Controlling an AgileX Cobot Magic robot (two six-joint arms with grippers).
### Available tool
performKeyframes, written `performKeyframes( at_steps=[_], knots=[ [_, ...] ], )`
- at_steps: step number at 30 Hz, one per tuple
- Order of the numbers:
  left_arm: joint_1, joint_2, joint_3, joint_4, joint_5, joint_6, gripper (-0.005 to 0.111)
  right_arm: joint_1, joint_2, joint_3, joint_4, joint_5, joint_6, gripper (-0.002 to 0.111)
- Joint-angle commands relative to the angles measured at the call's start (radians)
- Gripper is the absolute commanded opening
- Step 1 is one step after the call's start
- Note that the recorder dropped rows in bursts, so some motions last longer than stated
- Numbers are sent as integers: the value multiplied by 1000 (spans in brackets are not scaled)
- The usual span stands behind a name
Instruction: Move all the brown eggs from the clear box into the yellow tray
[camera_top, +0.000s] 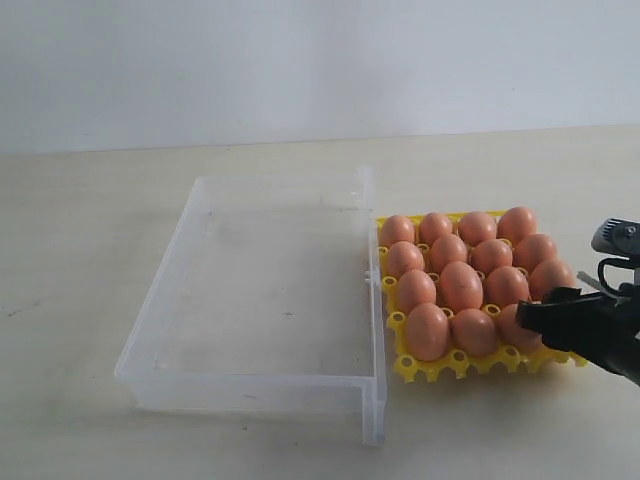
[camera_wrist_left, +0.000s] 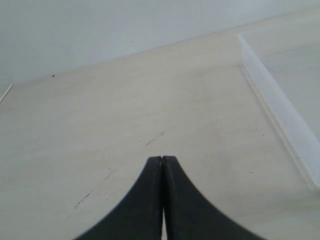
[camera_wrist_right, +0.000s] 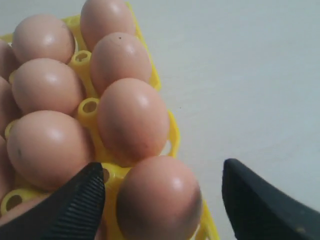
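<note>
Brown eggs (camera_top: 460, 285) all seated in yellow tray (camera_top: 437, 372), clear box (camera_top: 270, 385) empty, so right claw (camera_wrist_right: 162, 170) straddles corner egg (camera_wrist_right: 155, 210) wide open, gripping nothing; left claw (camera_wrist_left: 162, 162) shut, idle.

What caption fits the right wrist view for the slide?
Right pincer open around a brown egg seated at the yellow tray's edge.

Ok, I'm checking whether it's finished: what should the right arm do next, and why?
Probably lift the right gripper straight up and away: its jaws stand open either side of a corner egg already seated in the tray, and the box looks empty.
</note>
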Motion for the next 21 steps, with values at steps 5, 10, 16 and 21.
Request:
performKeyframes(
  at_steps=[5, 10, 16, 21],
  knots=[
    [-1, -6, -4, -1, -7, 2, 0, -2, -448, -23, 18, 261, -369, 17],
    [-1, -6, -4, -1, -7, 2, 0, -2, -826, -160, -198, 327, -411, 0],
    [-1, -6, -4, -1, -7, 2, 0, -2, -959, -163, -241, 385, -420, 0],
    [-1, -6, -4, -1, -7, 2, 0, -2, -965, -163, -136, 390, -411, 0]
  ],
)
